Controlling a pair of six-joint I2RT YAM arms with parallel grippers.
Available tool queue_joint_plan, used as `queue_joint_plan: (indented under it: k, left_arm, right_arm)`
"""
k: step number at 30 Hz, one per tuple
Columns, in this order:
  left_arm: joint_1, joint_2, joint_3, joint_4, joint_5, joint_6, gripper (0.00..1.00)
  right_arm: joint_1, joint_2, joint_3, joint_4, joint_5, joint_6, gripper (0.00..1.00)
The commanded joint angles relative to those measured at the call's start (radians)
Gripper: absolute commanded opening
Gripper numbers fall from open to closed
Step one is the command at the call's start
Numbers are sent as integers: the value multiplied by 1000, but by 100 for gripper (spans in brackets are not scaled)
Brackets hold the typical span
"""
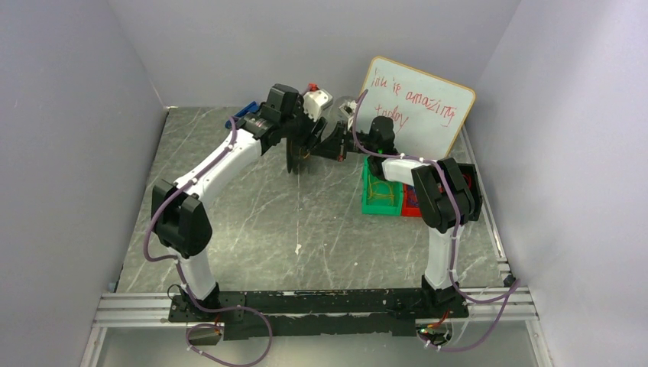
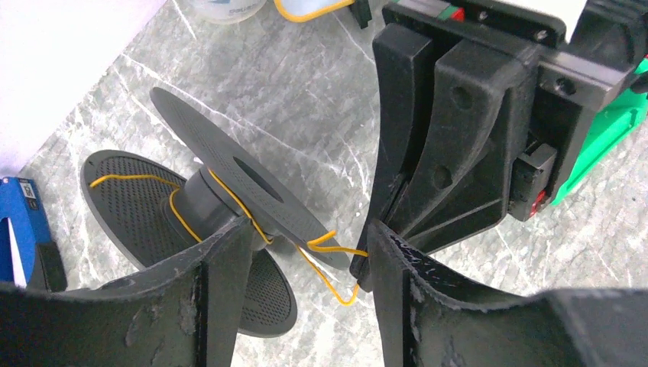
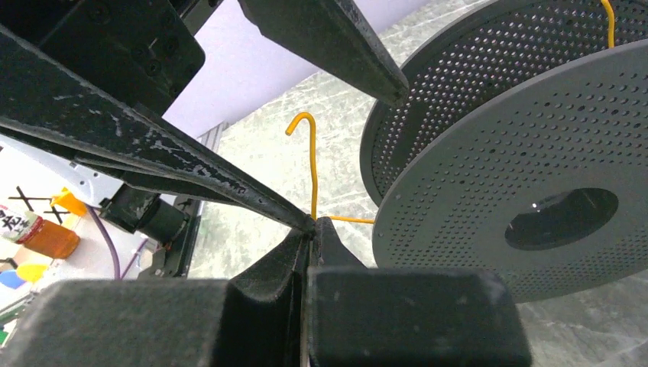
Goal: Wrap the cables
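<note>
Cable [image 2: 122,177] is lying mostly at the left of the left wrist view, looping over the far flange and taking a few turns round the hub of the black spool [image 2: 221,153]. The spool is sitting tilted on the desk [image 2: 306,99], just in front of the left end effector [image 2: 304,229].

That end effector is partly open and closing. Its two fingers are spread apart, with the near flange's rim and the loose strand passing through the gap. Its left finger is lying against the flange edge, but nothing is being clamped as far as I can tell.

Moving right, the cable is leaving the hub, crossing the flange rim in a small kink, and running roughly left to right. It is ending at the right end effector [image 2: 364,260], which is nearer the free end. That end effector is clenched, pinching the strand at its very tips, with a short hooked tail sticking up beyond them.

Judging from this, the coming wrap is depending on the left arm turning the spool by its flange while the right holds the pinched strand.
</note>
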Motion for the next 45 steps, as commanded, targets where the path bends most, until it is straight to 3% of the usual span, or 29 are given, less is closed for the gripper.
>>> queue_joint_plan:
  k: [1,3,13,14,17,18,29,41,45]
  left_arm:
    - [-4,-9,43,12,75,-29,65]
    - [-4,-10,40,10,97,-38,64]
    - [-3,-8,20,24,80,-39,39]
    - [-4,-8,21,25,79,-40,34]
    - [-4,-4,30,27,50,-46,6]
    - [-4,-4,32,28,41,-50,3]
    - [23,-30,142,-15,-1,-111,3]
    - [173,-77,139,19,226,-372,2]
    - [188,-82,130,33,254,-391,4]
  right_arm:
    - [6,-40,10,37,-17,-10,0]
    - [6,-38,7,38,-18,-10,0]
    - [6,-38,7,54,-25,0,0]
    - [5,-38,7,50,-25,-3,0]
    - [5,-39,1,45,-27,-11,0]
    - [6,-40,-1,42,-28,-14,0]
    - [14,-62,2,-169,-3,-188,0]
    - [34,-65,37,-331,16,-307,0]
    - [41,-64,44,-351,13,-323,0]
